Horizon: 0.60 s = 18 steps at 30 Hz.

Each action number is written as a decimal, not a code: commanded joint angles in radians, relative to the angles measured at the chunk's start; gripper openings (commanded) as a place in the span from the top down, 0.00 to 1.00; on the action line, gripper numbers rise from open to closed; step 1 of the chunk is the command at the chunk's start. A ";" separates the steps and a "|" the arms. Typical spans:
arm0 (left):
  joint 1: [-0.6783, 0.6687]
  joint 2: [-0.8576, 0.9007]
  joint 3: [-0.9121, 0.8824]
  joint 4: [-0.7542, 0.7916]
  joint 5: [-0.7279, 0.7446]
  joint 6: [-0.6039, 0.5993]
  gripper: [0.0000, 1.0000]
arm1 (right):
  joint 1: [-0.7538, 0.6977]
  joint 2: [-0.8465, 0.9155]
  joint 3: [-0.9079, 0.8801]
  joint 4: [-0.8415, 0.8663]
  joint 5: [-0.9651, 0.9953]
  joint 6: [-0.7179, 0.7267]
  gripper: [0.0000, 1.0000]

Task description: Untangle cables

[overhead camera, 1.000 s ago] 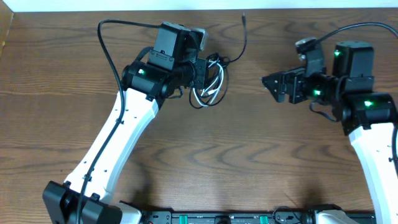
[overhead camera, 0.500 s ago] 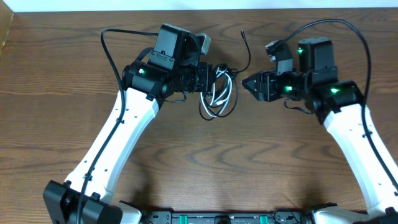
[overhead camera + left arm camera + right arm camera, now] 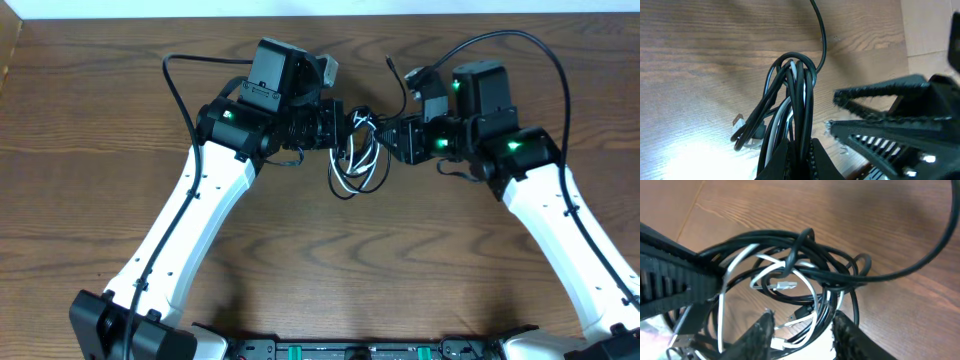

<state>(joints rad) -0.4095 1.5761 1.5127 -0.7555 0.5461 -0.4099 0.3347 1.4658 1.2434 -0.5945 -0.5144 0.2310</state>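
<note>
At top centre of the overhead view, the left pincer clamps the tangled cables. In the left wrist view, the bundle sits pinched tight. In the right wrist view, the right pincer gapes around loops; it should close on one white strand only, then pull gently.

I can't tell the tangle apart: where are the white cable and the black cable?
white cable (image 3: 776, 125), left wrist view, lower strand.
black cable (image 3: 804, 107), left wrist view, upright strands.
</note>
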 commanded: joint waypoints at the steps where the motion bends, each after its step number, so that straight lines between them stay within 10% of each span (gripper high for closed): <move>1: 0.000 -0.005 0.009 0.006 0.023 -0.053 0.92 | 0.035 0.013 0.003 -0.010 0.088 0.063 0.69; 18: 0.000 -0.005 0.009 0.008 0.023 -0.075 0.92 | 0.085 0.092 0.003 0.003 0.139 0.121 0.86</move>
<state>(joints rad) -0.4095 1.5761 1.5127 -0.7528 0.5484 -0.4751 0.4168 1.5604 1.2430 -0.5964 -0.3958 0.3332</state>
